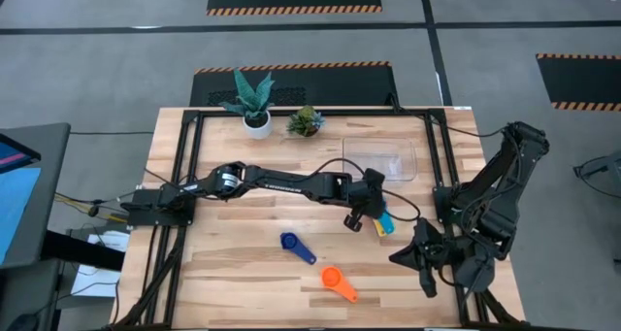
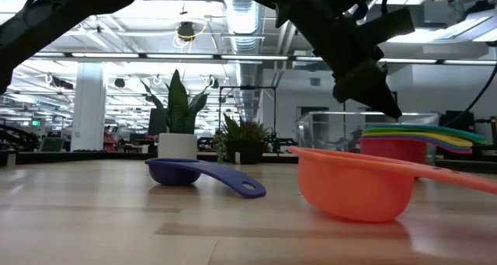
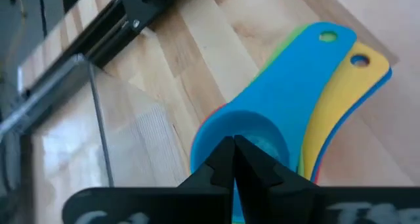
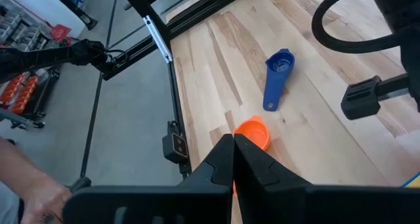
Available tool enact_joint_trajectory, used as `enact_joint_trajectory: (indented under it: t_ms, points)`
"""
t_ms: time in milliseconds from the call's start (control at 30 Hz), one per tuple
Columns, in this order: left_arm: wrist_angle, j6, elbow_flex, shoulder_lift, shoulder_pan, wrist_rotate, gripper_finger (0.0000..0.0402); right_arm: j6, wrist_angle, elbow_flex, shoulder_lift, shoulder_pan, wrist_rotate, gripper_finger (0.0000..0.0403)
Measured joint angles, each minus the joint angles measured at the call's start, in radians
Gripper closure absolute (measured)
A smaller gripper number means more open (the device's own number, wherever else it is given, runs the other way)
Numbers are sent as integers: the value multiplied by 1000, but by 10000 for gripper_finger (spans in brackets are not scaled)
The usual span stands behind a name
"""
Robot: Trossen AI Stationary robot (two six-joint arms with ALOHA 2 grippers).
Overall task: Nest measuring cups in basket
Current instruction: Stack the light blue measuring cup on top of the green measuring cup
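On the desk [image 1: 223, 273], the dark blue cup [image 1: 296, 246] and orange cup [image 1: 339, 283] lie loose, well apart from the clear basket [image 1: 380, 158]. The left claw [image 3: 233, 159] is closed over the nested stack [image 3: 289, 112], just above the top light blue cup, holding nothing. The right claw [image 4: 233, 159] waits shut, empty.
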Motion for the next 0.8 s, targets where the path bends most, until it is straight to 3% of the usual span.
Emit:
enact_joint_trajectory:
  t_ms: [100, 233, 367, 500, 800]
  points:
    - [-26, -24, 0, 0, 1, 5, 401, 0, 0, 0, 0, 0, 0, 379]
    - [-28, 90, 0, 0, -1, 3, 401, 0, 0, 0, 0, 0, 0, 380]
    - [-6, -8, 0, 0, 3, 22, 401, 0, 0, 0, 0, 0, 0, 377]
    - [-11, 87, -1, 27, 4, 24, 401, 0, -2, 0, 0, 0, -1, 377]
    - [15, 72, 0, 50, -18, -11, 401, 0, 2, 0, 0, 0, 0, 379]
